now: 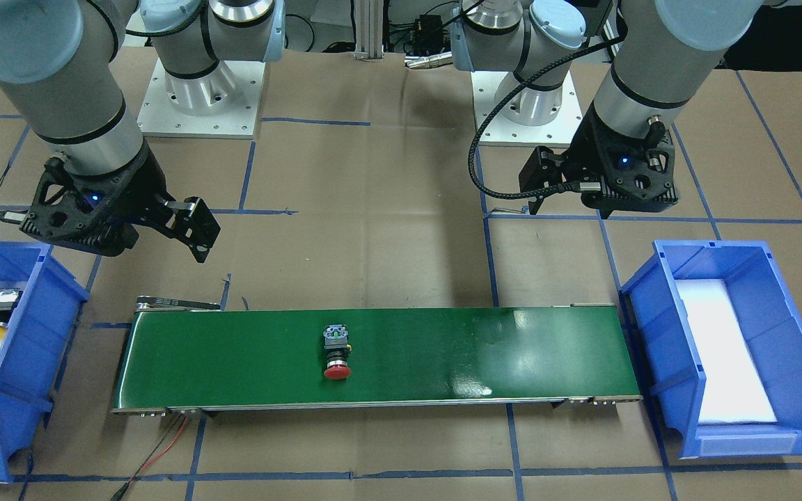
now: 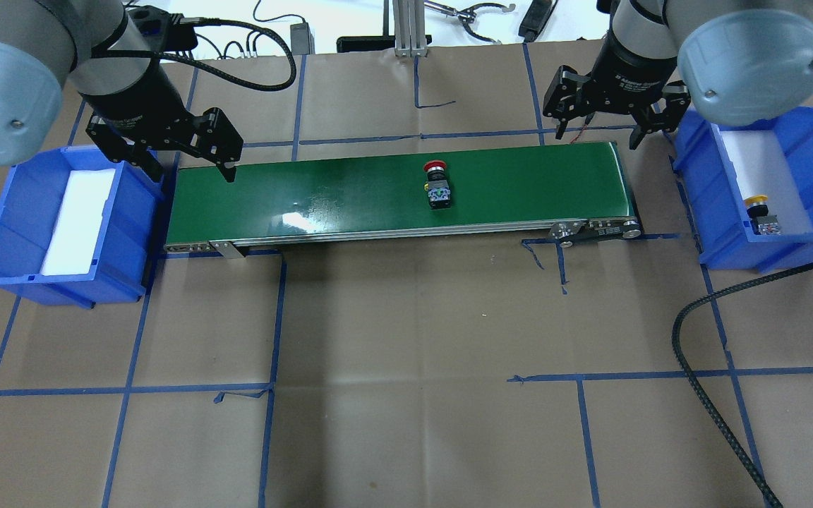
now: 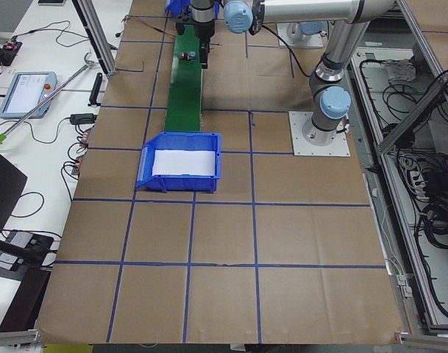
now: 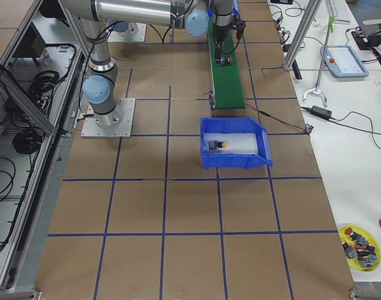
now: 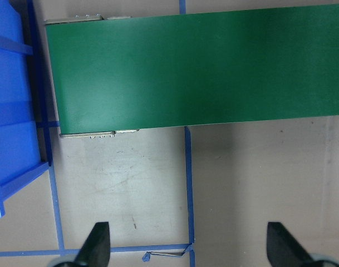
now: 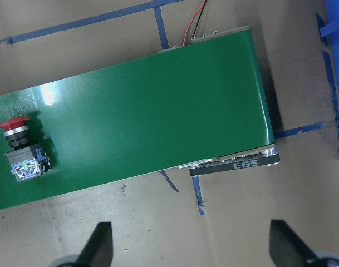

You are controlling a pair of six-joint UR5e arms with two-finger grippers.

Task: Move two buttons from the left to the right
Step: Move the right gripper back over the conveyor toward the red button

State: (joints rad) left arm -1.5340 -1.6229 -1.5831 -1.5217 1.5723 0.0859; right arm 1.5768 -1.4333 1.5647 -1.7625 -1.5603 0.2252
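Red button [image 2: 437, 185] lies midway along the belt [image 2: 322, 201]; yellow button [image 2: 761, 214] sits in the right bin [image 2: 812, 152]. We see left gripper [image 2: 191, 171] and right gripper [image 2: 599, 139] spread wide, empty.

Looks like a robotics lab, not a home or a shop. Holds a left arm [image 1: 645, 62] and a right arm [image 1: 60, 83], each bolted to a metal plate [image 1: 234, 118] on a desk [image 2: 406, 317] papered brown and squared off with blue tape [image 2: 96, 390]. Carries a small green conveyor [image 2: 350, 197] with a blue bin [image 2: 11, 233] at each end. Ringed by aluminium posts [image 3: 97, 40], coiled cables [image 3: 433, 220] and a white side bench [image 3: 62, 51] with a pendant [image 3: 29, 94].
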